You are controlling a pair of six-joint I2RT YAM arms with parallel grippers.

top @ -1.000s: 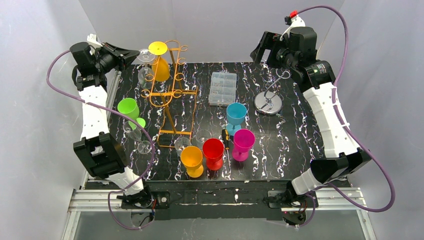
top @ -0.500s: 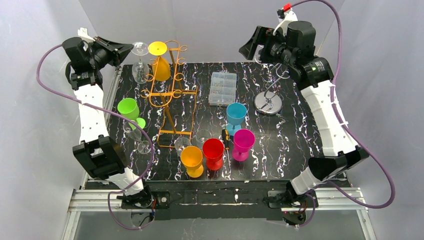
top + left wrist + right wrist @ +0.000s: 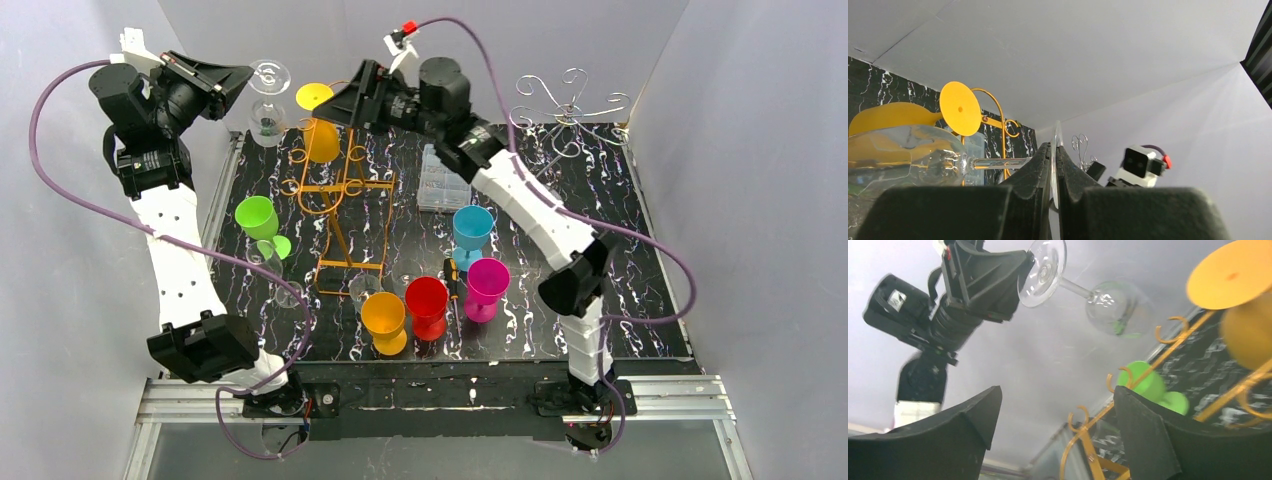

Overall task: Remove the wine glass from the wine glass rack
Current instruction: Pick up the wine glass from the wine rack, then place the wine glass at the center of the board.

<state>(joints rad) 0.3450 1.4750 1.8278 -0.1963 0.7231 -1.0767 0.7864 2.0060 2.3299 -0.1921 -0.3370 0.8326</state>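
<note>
r gripper swung over to my orange rack, jaws wide apart, empty. l gripper clenched on wine glass foot, lifted off rack.

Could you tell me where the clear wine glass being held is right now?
Top view, far-left corner: the wine glass is held by the left gripper, just left of the orange rack.

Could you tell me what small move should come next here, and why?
Probably the right hand should ease forward toward the clear wine glass. The left hand pinches that glass by its foot, clear of the orange rack, while the right hand is open and faces it, so a handover looks likely.
</note>
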